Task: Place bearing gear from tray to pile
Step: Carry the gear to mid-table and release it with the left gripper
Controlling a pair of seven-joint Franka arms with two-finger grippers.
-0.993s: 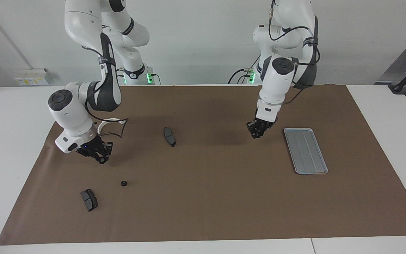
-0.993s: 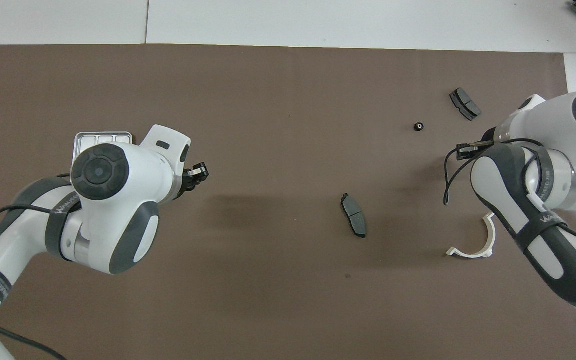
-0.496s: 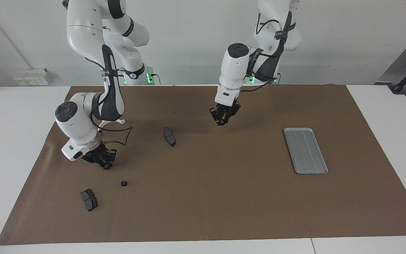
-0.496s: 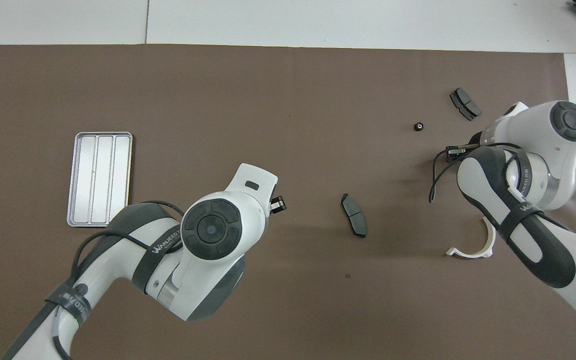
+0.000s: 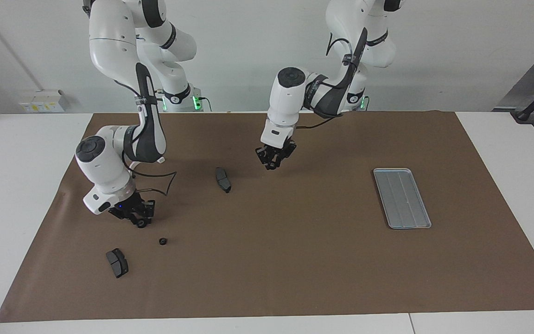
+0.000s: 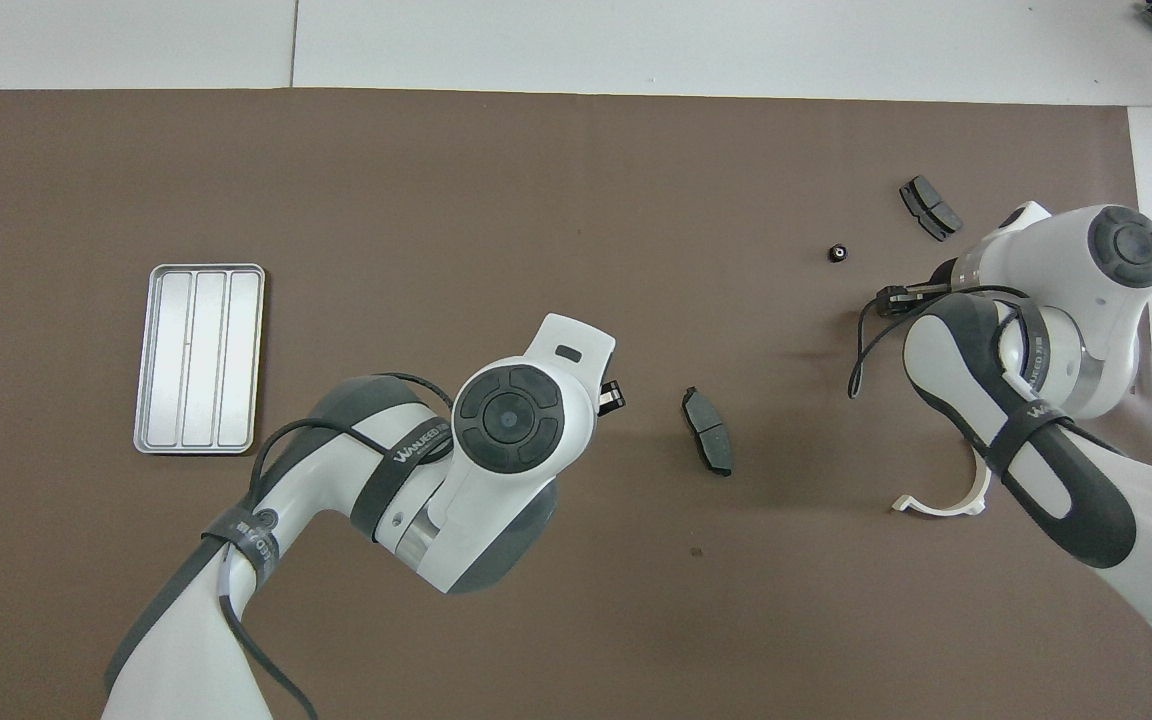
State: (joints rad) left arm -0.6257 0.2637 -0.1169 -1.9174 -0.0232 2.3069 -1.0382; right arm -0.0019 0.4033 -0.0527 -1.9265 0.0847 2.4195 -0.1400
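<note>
The silver tray (image 5: 401,198) (image 6: 198,358) lies bare at the left arm's end of the brown mat. One small black gear (image 5: 162,241) (image 6: 838,253) rests on the mat where the pile is, at the right arm's end. My right gripper (image 5: 141,221) hangs low over the mat beside that gear, opening around a small round bearing gear (image 5: 142,224) at its tips. My left gripper (image 5: 272,163) (image 6: 611,397) hovers shut over the mat's middle, near a dark pad; it seems to hold something.
Two dark grey wedge pads lie on the mat: one (image 5: 223,179) (image 6: 707,444) in the middle, another (image 5: 117,262) (image 6: 930,207) farther from the robots than the lone gear. A white curved bracket (image 6: 946,495) sits under the right arm.
My left gripper has swung from beside the tray to over the mat's middle. My right gripper has come down and shifted toward the lone gear, its round piece still at the tips.
</note>
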